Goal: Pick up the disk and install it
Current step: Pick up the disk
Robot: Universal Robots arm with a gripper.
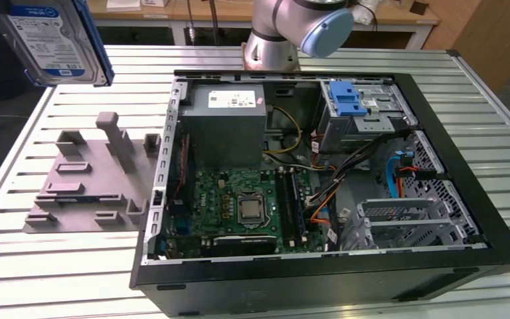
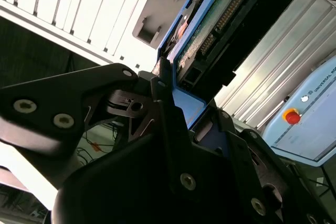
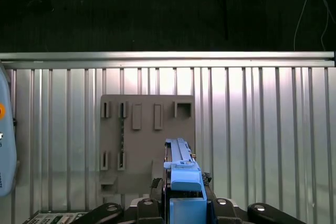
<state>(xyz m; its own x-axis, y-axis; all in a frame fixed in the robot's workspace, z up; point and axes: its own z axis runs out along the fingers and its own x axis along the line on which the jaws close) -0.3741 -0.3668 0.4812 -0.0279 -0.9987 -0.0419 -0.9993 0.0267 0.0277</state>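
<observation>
the surface [image 1: 60,279] is a slatted metal top. a grey fixture block [image 1: 78,199] rests on it at the exterior view's left. just beside it lies an open black computer case [image 1: 326,276]. the arm base [image 1: 271,53] stands at the far edge.

The computer case [image 1: 326,276] is lying open on the table [image 1: 60,279], with the fixture block [image 1: 87,186] sitting just beside it at the exterior view's left. The disk [image 1: 51,40] is hanging above the table near the block, and the arm's base [image 1: 271,50] is standing behind the case.
</observation>
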